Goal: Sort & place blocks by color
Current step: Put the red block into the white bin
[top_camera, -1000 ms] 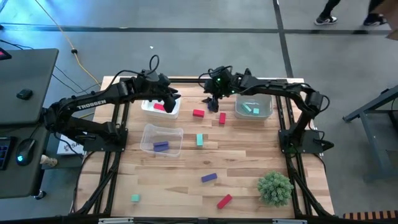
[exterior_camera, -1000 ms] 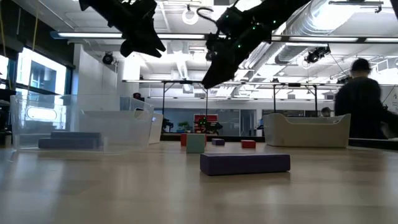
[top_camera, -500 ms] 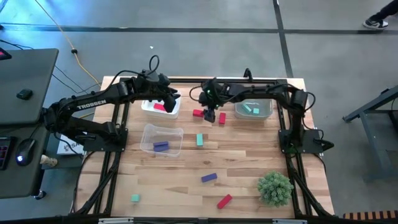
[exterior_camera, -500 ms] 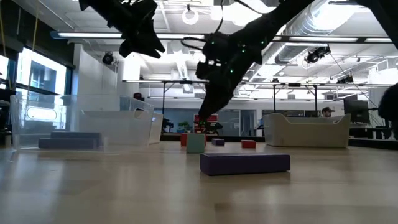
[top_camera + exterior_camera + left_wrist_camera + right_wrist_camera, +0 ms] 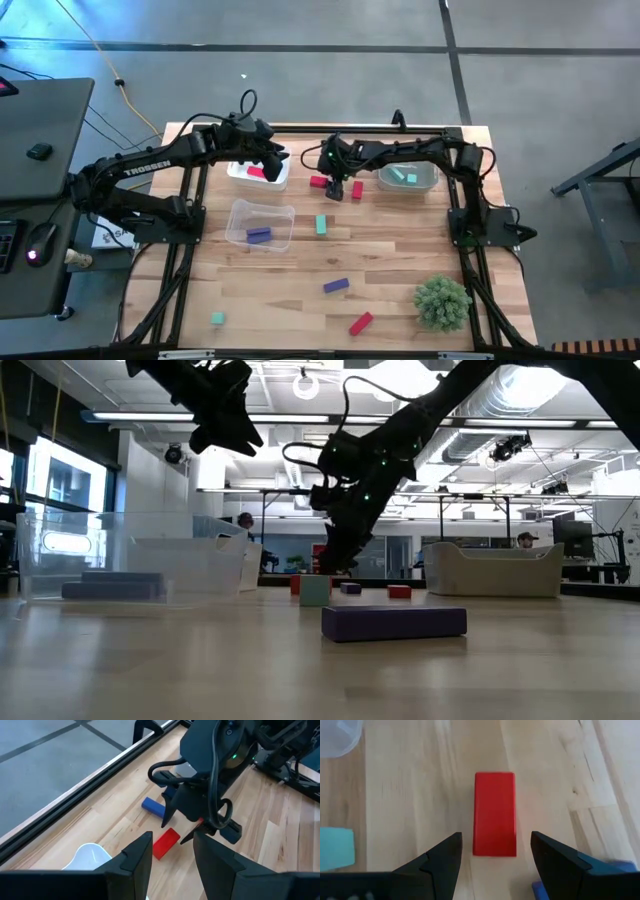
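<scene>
Nearest, at 7 o'clock on the counter (image 5: 400,260): a loose teal cube (image 5: 217,318). At 6 o'clock, a near red block (image 5: 360,323), also unsorted, beside the bushy green plant (image 5: 442,302) at 5 o'clock (no part of the job). Just short of centre, a loose purple bar (image 5: 336,286); just past centre, a loose teal block (image 5: 321,225).

At 10 o'clock, a clear bin (image 5: 272,212) holding two purple blocks (image 5: 259,235). Farther, at 11 o'clock, a white bin (image 5: 240,172) with one red block (image 5: 256,172) inside. Above it, the left gripper (image 5: 274,160), fingers (image 5: 137,857) slightly parted and carrying nothing.

At 12 o'clock, two loose red blocks (image 5: 319,182) and a blue-purple bar (image 5: 153,806) beyond them. Low over this group, the right gripper (image 5: 336,186), fingers (image 5: 440,855) spread wide with a red bar (image 5: 494,813) lined up between them but not gripped (no contact visible). At 1 o'clock, a third bin (image 5: 432,180) with teal blocks (image 5: 405,176) inside.

Judged overall: under halfway. Roughly five blocks binned by colour, seven out on the wood. Step in hand: most likely picking up that far red bar for the white bin.
</scene>
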Tool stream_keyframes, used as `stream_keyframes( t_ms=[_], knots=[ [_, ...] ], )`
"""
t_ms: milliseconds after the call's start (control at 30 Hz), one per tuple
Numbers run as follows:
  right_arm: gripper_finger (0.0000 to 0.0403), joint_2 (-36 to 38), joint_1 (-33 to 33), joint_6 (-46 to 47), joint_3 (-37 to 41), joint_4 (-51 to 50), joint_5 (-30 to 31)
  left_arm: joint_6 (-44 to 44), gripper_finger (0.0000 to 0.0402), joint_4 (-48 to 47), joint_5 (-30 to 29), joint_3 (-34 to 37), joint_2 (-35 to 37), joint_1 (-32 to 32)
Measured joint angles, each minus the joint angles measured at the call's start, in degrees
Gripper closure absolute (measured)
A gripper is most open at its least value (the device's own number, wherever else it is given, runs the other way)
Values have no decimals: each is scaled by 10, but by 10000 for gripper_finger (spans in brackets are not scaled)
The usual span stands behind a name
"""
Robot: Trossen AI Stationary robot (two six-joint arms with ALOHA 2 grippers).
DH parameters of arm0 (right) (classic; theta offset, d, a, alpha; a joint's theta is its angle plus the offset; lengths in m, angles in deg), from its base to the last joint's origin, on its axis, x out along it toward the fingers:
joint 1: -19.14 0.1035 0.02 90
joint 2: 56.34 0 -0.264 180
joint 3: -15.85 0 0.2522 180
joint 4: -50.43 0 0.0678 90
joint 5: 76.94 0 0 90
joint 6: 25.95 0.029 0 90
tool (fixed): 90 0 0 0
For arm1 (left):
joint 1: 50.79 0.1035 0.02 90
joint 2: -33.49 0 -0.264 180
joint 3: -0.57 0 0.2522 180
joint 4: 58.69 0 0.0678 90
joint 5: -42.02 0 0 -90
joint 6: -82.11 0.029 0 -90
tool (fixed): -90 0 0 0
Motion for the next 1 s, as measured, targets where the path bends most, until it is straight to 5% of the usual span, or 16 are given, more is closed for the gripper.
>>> stream_keyframes(
  t_ms=[400, 767, 1000],
  knots=[
    [182, -28, 5, 0, 0, 23, 13, 0, 268, 0, 0, 0, 0, 0],
    [291, -28, 7, 8, 0, 30, 12, 0, 268, 0, -2, 0, 0, 0],
    [295, -21, 8, 30, 0, 16, 10, -31, 268, 0, -2, 0, 0, 0]
  ],
)
